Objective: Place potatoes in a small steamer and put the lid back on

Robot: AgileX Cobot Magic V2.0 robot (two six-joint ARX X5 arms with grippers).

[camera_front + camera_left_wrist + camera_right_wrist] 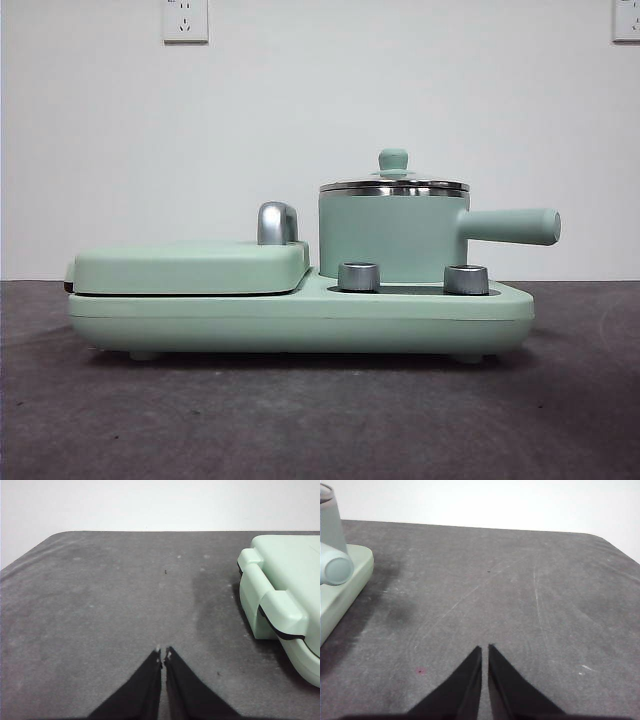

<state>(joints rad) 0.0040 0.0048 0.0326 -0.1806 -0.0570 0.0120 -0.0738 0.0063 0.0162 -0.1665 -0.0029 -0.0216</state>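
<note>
The small steamer point(392, 236) stands on the right half of a mint-green cooker base point(300, 318), its stubby handle pointing right. The lid point(394, 184) with its green knob rests on the steamer's steel rim. No potatoes show in any view. In the right wrist view the steamer's handle end point(336, 569) appears at the frame's edge. My left gripper point(163, 653) hovers shut over bare table beside the cooker's griddle end. My right gripper point(485, 647) is shut over bare table beside the steamer end. Neither holds anything.
A flat griddle cover point(190, 266) with a chrome handle point(276, 222) fills the cooker's left half. Two steel knobs point(358, 276) sit in front of the pot. Dark grey table point(320, 420) stretches in front; a white wall stands behind.
</note>
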